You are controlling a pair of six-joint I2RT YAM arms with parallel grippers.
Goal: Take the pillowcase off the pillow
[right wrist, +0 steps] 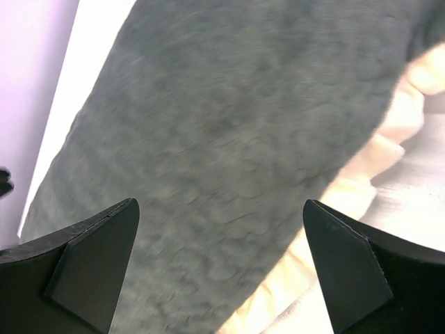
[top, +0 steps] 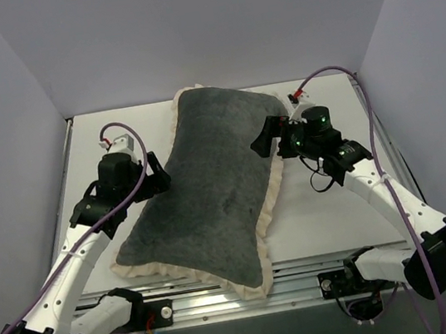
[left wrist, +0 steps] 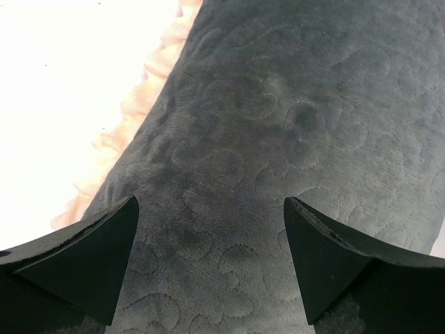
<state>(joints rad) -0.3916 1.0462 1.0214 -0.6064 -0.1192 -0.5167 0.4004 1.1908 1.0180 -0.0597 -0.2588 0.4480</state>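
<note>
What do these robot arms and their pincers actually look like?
Both the left arm and right arm are white tubes with black joints, a purple cable looping along each. The left pincer and right pincer each have two black, wedge-shaped fingers.

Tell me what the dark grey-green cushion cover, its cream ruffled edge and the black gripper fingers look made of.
Dark grey-green cover: soft plush or velvet-like fabric, matt, swirled embossed pattern in short pile.
Cream ruffled frill: thin gathered cloth, possibly cotton; weave not visible.
Left gripper's black fingers: hard matt material, likely plastic, crisp edges.
</note>
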